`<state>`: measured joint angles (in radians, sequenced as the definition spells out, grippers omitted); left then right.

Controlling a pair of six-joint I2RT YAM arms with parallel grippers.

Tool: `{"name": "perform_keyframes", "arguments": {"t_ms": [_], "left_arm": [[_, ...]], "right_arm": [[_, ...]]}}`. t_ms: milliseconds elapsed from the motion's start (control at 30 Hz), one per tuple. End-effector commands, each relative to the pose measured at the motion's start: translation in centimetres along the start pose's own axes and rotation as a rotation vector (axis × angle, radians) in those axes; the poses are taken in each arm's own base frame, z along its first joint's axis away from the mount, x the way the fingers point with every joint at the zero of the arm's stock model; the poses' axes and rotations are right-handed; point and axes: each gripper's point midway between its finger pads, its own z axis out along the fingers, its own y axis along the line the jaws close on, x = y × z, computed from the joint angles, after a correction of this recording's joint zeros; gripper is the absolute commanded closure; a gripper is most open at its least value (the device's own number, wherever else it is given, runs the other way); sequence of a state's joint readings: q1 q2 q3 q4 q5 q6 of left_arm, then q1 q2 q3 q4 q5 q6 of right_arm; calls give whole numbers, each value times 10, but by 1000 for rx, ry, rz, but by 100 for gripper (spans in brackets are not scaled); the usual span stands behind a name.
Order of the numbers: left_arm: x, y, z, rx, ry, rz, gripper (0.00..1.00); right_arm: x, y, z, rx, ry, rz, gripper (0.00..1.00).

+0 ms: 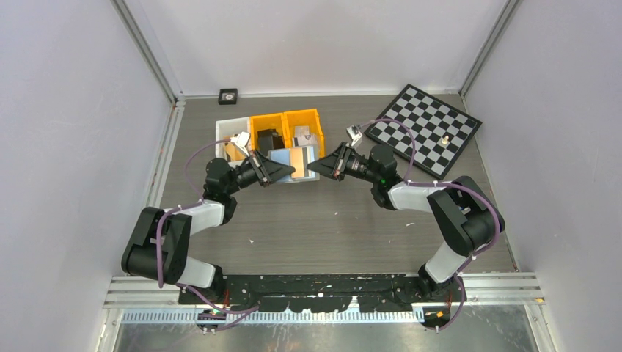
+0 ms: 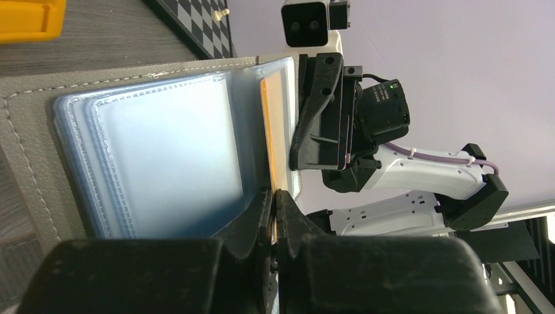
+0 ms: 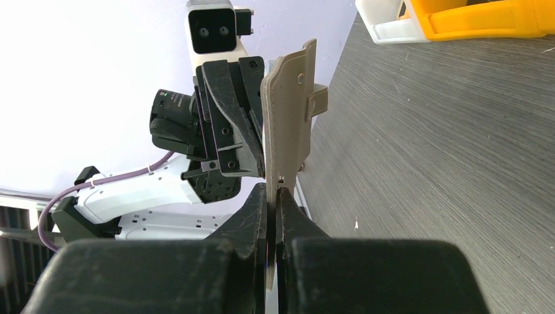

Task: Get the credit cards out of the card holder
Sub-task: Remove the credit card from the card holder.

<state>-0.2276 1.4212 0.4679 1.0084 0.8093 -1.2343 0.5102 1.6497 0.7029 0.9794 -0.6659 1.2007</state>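
Note:
The card holder (image 1: 293, 158) is held open above the table between both grippers, in front of the bins. In the left wrist view its grey stitched cover (image 2: 39, 131) carries clear sleeves over a pale blue card (image 2: 170, 157). The tan-brown card (image 2: 264, 118) shows edge-on. My left gripper (image 2: 273, 195) is shut on that orange-tan edge; I cannot tell whether a sleeve is pinched too. My right gripper (image 3: 273, 190) is shut on the holder's grey cover flap (image 3: 288, 131), which stands upright with its tab (image 3: 317, 101). In the top view the left gripper (image 1: 291, 174) and the right gripper (image 1: 311, 167) almost touch.
Two orange bins (image 1: 286, 125) and a white bin (image 1: 231, 132) with small parts stand just behind the holder. A chessboard (image 1: 429, 128) with a small piece (image 1: 444, 138) lies at the back right. A small black object (image 1: 228, 95) sits by the back wall.

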Motion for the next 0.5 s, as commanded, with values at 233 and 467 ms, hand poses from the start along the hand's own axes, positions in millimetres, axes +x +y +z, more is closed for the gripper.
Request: {"name": "perform_keyframes", "arguments": {"t_ms": [233, 467], "left_arm": [[-10, -14, -1, 81, -38, 37, 97], [-11, -14, -1, 91, -42, 39, 100]], "right_arm": [[-12, 32, -4, -95, -34, -73, 99], [-13, 33, -5, -94, -39, -75, 99]]}}
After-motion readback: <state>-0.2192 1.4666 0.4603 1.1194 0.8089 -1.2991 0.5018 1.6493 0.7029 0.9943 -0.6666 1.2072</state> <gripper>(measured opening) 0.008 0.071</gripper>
